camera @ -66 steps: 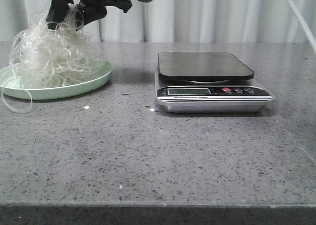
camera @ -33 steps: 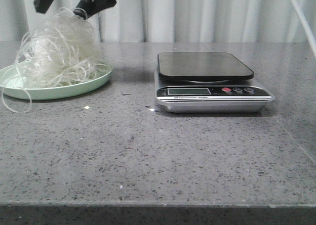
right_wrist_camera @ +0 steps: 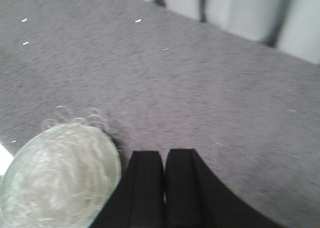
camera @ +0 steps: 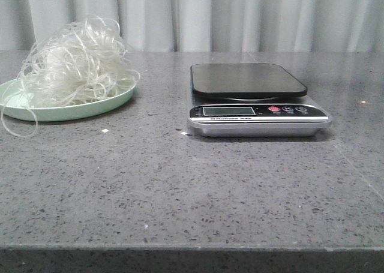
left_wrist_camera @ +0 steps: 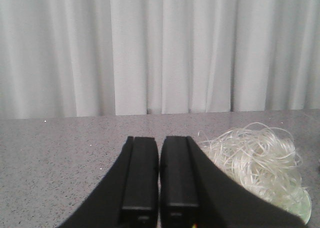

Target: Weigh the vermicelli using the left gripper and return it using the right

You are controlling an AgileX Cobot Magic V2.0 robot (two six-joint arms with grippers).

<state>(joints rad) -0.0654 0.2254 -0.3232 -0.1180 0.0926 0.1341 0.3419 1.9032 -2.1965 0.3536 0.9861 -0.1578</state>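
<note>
The near half of the desk is bare to its front edge. One scale stands right of the middle. Towards the far left corner, one plate holds one vermicelli tangle. Left gripper and right gripper each have fingers pressed together, holding nothing.

The table is topped with speckled grey stone, smooth and faintly polished. The scale is cased in brushed silvery metal under a dark matt platform, and the plate is glazed pale green. The vermicelli is seen as glossy translucent strands; black matt plastic is shown on the left gripper and right gripper.
</note>
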